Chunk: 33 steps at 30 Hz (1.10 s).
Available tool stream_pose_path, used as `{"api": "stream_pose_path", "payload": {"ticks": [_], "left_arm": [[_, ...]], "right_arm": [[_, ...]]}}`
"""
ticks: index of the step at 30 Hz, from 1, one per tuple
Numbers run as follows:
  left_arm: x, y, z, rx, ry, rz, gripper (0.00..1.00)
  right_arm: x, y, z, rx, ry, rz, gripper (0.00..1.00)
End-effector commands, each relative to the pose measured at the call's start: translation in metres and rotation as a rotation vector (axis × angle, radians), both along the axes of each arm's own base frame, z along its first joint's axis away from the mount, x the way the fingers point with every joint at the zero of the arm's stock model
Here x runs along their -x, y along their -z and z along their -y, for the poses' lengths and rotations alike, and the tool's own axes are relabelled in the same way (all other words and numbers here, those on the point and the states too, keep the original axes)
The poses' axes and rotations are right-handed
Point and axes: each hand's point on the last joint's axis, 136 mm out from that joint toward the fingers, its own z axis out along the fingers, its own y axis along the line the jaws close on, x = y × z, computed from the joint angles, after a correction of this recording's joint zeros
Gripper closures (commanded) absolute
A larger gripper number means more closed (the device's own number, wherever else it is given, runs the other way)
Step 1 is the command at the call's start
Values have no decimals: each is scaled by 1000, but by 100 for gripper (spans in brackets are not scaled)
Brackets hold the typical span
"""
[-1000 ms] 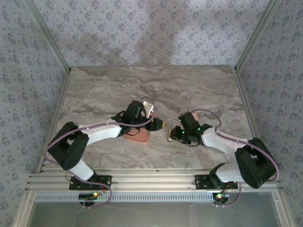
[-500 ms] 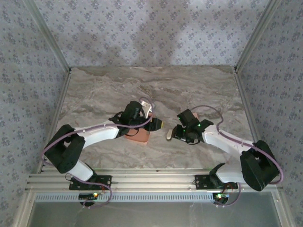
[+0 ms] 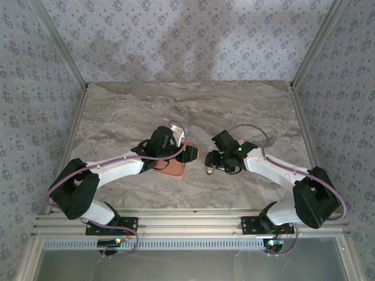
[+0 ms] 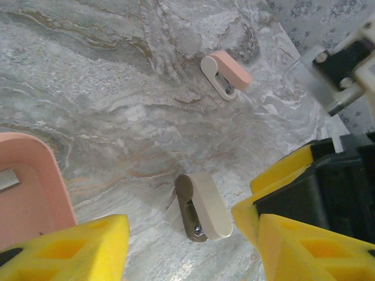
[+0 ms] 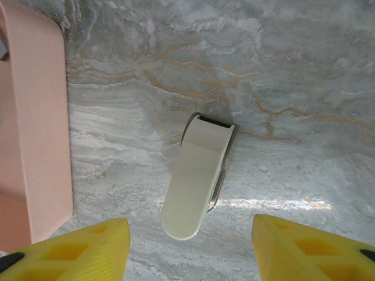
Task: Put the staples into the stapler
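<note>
Two grippers face each other at centre of the top view: the left gripper [image 3: 191,154] over the salmon tray [image 3: 173,169], the right gripper [image 3: 211,159] above the stapler [image 3: 208,171]. Left wrist: jaws spread wide, empty; a staple strip [image 4: 7,178] lies in the tray, lower left. Right wrist: jaws likewise wide and empty astride the stapler at centre; grasping it is probably the step in hand, requiring descent and closure across its sides.

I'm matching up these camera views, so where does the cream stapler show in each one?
Top external: cream stapler mid-table, just right of the salmon tray.
Left wrist: stapler lower centre, tray at left edge.
Right wrist: stapler centre, tray along left edge.
</note>
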Motion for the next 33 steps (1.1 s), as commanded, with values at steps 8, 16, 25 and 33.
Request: {"api": "stream_pose_path", "payload": {"ticks": [8,16,25,33], "left_arm": [[-5,-7,-17,-3,-47,36,40],[-5,-9,-23,-5,-60,46,40],[-8,-11,-32,-6,-90,57,40],[-14,-13,-49,0,-146,55,39]], "right_arm": [[3,25,-3,159,-69,-56,47],[7,38,4,269,-89,-82,61],[2,24,10,311,-85,-29,71],[-10,14,14,312,-95,5,74]]}}
